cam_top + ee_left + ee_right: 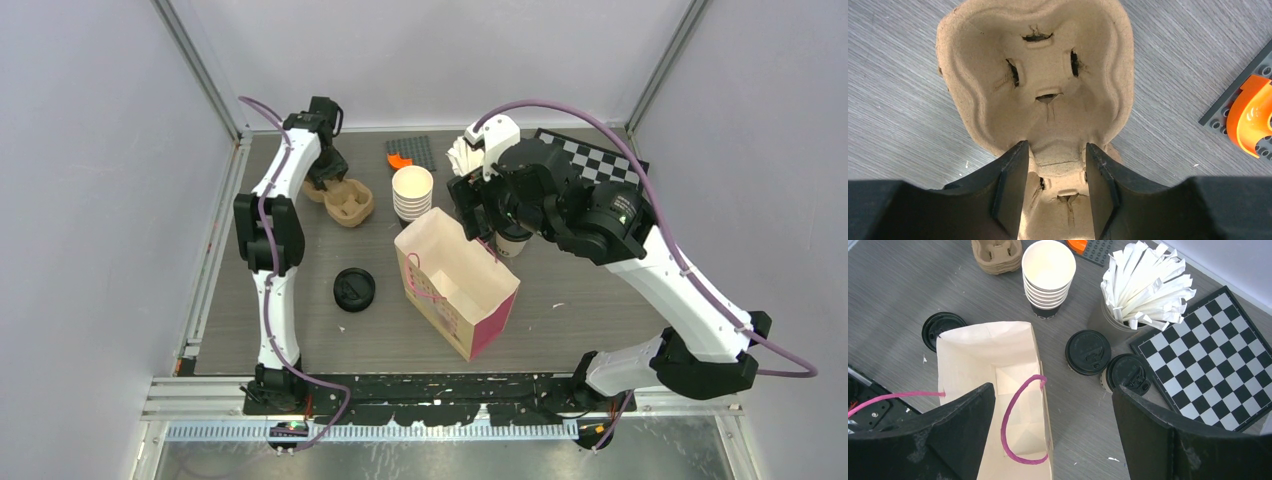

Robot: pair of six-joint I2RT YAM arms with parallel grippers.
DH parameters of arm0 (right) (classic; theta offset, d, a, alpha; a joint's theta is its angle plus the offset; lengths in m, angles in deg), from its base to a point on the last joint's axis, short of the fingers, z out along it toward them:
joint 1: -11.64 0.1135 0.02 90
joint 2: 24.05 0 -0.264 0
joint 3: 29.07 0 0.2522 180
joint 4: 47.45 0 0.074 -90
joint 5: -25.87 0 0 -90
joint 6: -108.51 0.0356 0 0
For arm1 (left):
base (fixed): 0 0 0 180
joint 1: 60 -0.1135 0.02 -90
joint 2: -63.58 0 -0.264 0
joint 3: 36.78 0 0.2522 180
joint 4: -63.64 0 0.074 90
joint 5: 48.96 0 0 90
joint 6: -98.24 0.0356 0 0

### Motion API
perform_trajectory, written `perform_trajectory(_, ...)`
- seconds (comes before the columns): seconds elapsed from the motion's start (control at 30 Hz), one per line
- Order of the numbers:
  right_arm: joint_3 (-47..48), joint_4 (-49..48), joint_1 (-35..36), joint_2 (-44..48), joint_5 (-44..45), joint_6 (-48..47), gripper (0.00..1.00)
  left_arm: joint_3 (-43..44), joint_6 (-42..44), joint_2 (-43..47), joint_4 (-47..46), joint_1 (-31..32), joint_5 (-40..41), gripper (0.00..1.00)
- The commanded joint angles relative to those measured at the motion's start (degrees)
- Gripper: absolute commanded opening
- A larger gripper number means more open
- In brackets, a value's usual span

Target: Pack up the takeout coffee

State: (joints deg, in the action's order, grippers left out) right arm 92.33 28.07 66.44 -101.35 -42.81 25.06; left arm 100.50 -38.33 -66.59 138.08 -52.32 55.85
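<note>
Two takeout coffee cups with black lids stand side by side next to the chessboard, one (1088, 352) nearer the bag and the other (1127, 372) at the board's edge; from above only one (513, 241) peeks out under the right arm. My right gripper (1052, 390) hangs open above the bag's right wall, holding nothing. The cream paper bag (993, 365) with pink handles stands open. At the back left, my left gripper (1055, 150) is part open over the centre ridge of a brown pulp cup carrier (1043, 60), one finger on each side.
A stack of lidless cream cups (1048, 270) stands behind the bag, with a holder of white paper-wrapped sticks (1145, 282) to its right. A loose black lid (354, 289) lies left of the bag. A grey studded plate with an orange piece (1248, 115) lies near the carrier.
</note>
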Motion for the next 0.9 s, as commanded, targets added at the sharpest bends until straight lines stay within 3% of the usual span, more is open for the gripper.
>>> perform_trajectory(0.0,-0.50,-1.24,0.24,0.56,1.18,-1.17,0.91,1.08,-1.61,0.84,1.43,-0.39,-0.30,0.49)
perform_trajectory(0.47,-2.12,-0.83,0.28,1.89,1.26,-2.12,0.91,0.75,-2.48,0.79,1.67,-0.36,-1.09,0.48)
perform_trajectory(0.87,-2.23,-0.93,0.21,1.71,1.27,-2.37,0.91,3.12,-0.72,1.13,2.98,-0.39,-0.69,0.32)
